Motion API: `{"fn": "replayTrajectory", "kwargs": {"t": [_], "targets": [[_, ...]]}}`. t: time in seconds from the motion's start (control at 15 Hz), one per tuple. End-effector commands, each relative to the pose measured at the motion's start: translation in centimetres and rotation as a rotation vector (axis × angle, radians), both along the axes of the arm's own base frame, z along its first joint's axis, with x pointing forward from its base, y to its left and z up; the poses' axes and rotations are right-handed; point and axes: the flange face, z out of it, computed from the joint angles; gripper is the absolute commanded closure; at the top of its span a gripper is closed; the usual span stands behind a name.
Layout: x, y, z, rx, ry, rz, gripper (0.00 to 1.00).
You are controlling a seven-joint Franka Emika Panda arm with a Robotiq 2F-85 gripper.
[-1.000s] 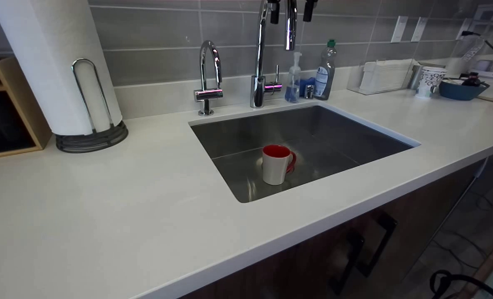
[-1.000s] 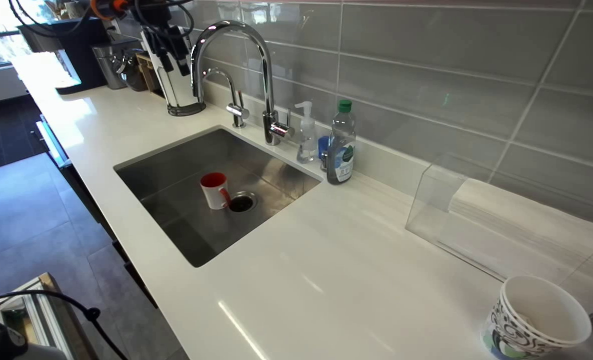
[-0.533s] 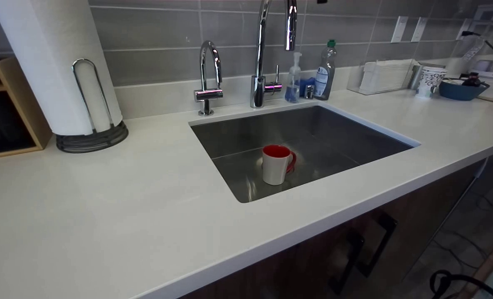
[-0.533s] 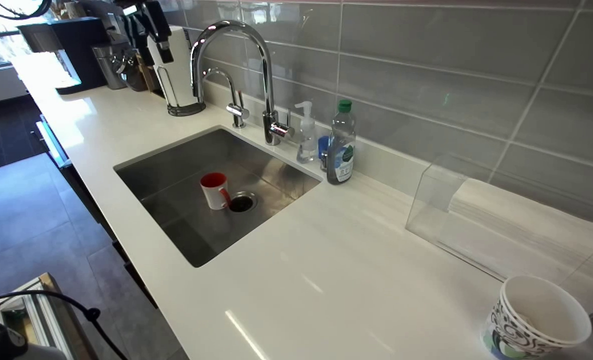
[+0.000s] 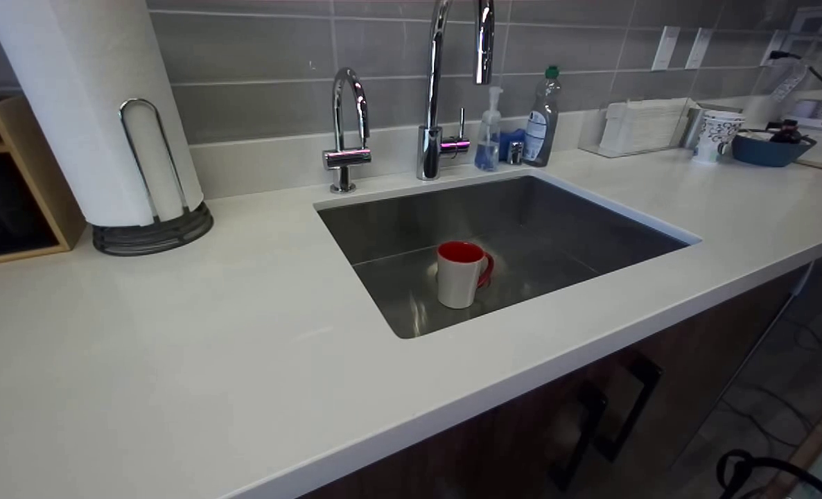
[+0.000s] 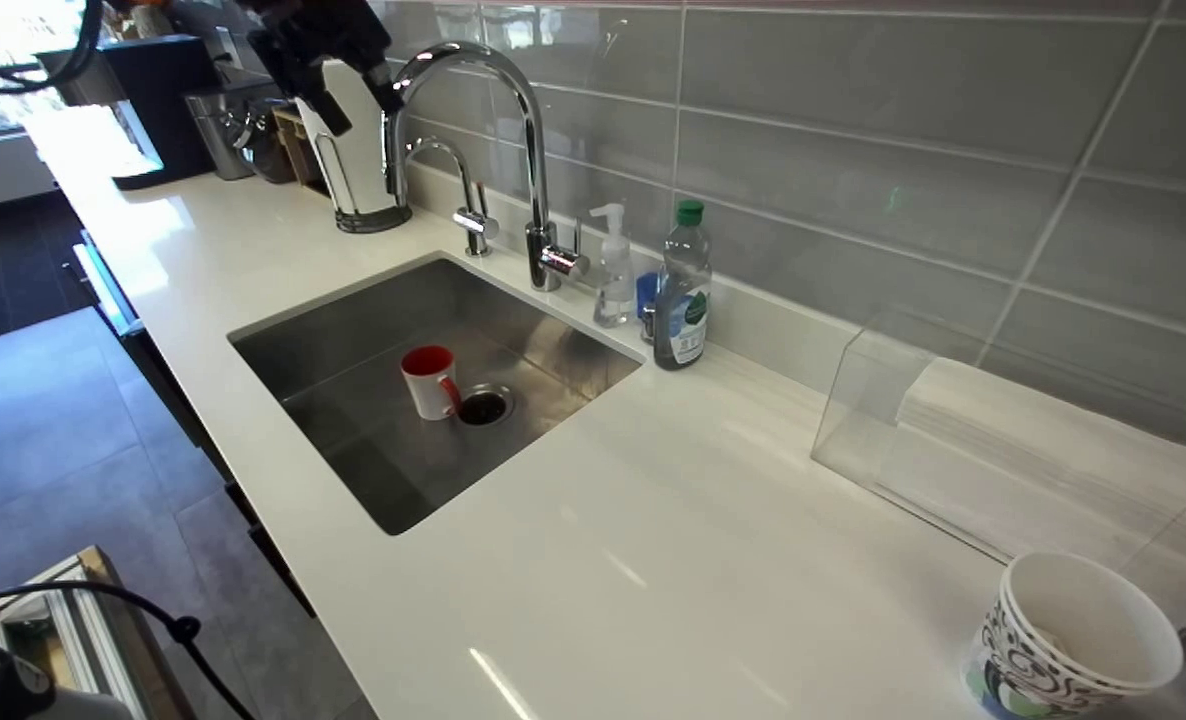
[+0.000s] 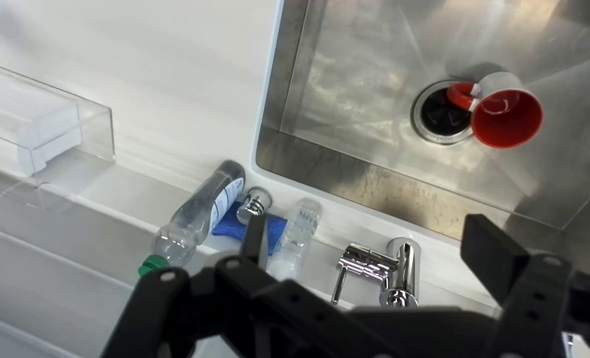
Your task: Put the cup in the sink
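in an exterior view, daylight from a blown-out window [image 6: 23, 30] at ten o'clock whitens the far counter [image 6: 163, 240], and the gripper [image 6: 363, 110] shows as near-featureless black. in an exterior view the light is dimmer: the cabinet [image 5: 515, 443] at five o'clock lies in shadow. the wrist view is bright, with pale glints on the sink [image 7: 369, 99] at one o'clock and a soft shadow by the cup [image 7: 506, 119].
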Motion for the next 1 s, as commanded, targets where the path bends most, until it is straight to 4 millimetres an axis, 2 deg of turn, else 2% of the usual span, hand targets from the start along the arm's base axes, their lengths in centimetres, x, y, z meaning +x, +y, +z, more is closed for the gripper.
{"fn": "replayTrajectory", "kwargs": {"t": [0.0,0.07,0.2,0.93], "targets": [[0.0,-1.4,-0.9,0.019,-0.022,0.016,0.0],[0.0,-2.6,-2.0,0.033,-0.033,0.028,0.0],[-0.2,-3.6,-3.2,0.042,-0.039,0.034,0.0],[-0.4,-3.3,-3.1,0.043,-0.045,0.041,0.0]]}}
